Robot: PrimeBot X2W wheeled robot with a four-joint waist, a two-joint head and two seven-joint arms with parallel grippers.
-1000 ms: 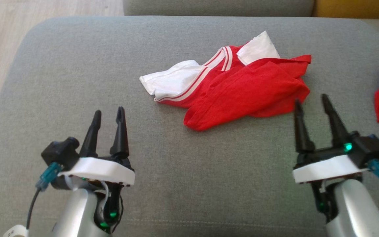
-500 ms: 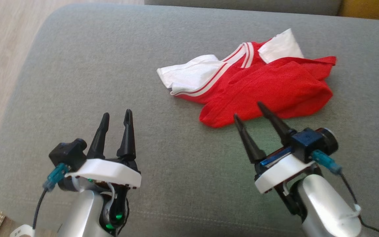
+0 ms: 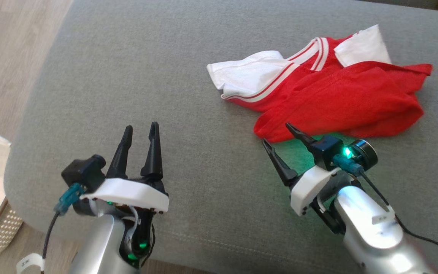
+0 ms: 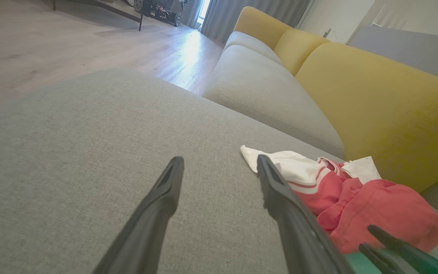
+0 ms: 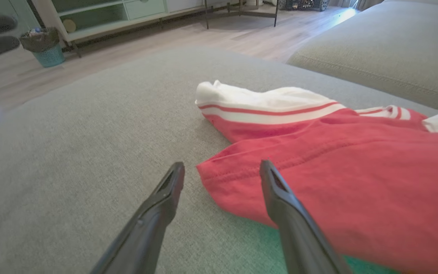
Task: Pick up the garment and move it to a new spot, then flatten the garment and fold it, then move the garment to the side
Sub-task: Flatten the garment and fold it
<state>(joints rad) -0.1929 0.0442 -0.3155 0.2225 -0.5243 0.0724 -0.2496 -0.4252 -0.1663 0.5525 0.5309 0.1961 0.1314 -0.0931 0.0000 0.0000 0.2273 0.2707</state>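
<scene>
Since the crumpled red-and-white jersey garment lies lengthwise left-to-right on the grey fabric cushion, its red hem corner just ahead of your wide-open, empty right gripper, you're better off using that arm than the equally spread left gripper, well apart.

The left claw and right claw each have two long, tapering black fingers on a white collar over a silver forearm. Teal plugs with thin black cables join black wrist cameras.
</scene>
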